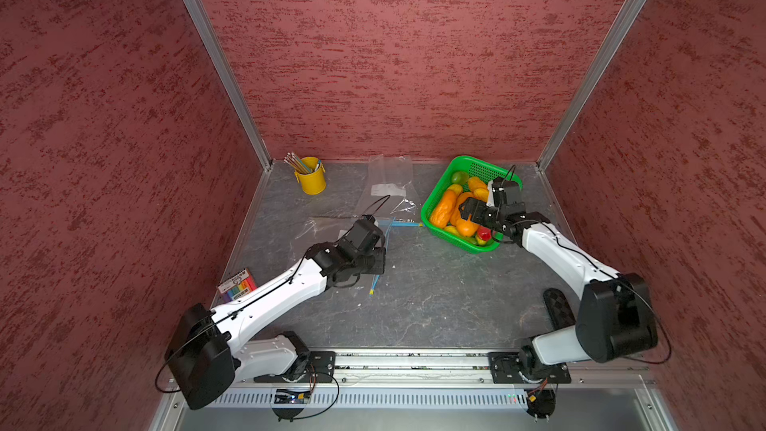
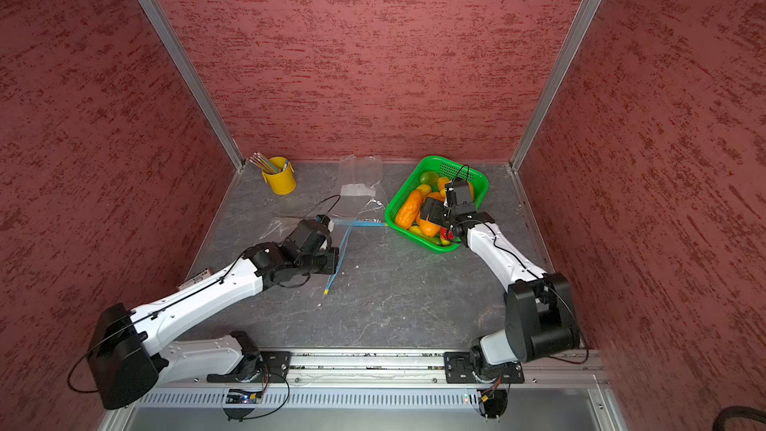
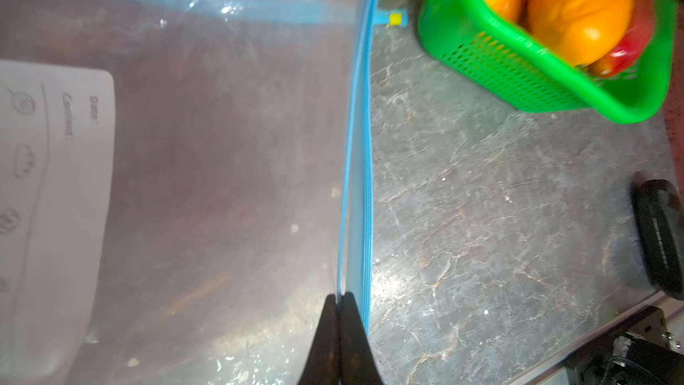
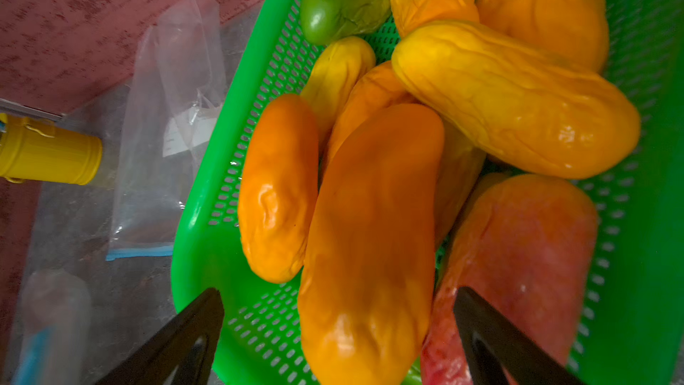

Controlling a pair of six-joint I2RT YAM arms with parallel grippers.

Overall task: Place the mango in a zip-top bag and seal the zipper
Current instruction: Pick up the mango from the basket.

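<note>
A clear zip-top bag (image 3: 222,179) with a blue zipper strip (image 3: 361,179) lies on the grey table left of centre. My left gripper (image 3: 338,296) is shut on one lip of the bag's mouth beside the strip; in both top views it (image 1: 383,261) sits at that blue edge (image 2: 344,250). Several orange and yellow mangoes fill a green basket (image 4: 192,235) at the back right. My right gripper (image 4: 337,292) hangs open over the basket (image 1: 431,209), its fingers astride the end of a long orange mango (image 4: 370,216) with gaps on both sides.
A second clear bag (image 1: 389,184) lies by the back wall, its zipper reaching the basket. A yellow cup of pencils (image 1: 310,176) stands at the back left. A coloured box (image 1: 237,286) lies at the left edge and a black object (image 1: 557,308) near the right arm. A green fruit (image 4: 344,1) and a red one (image 4: 518,253) share the basket.
</note>
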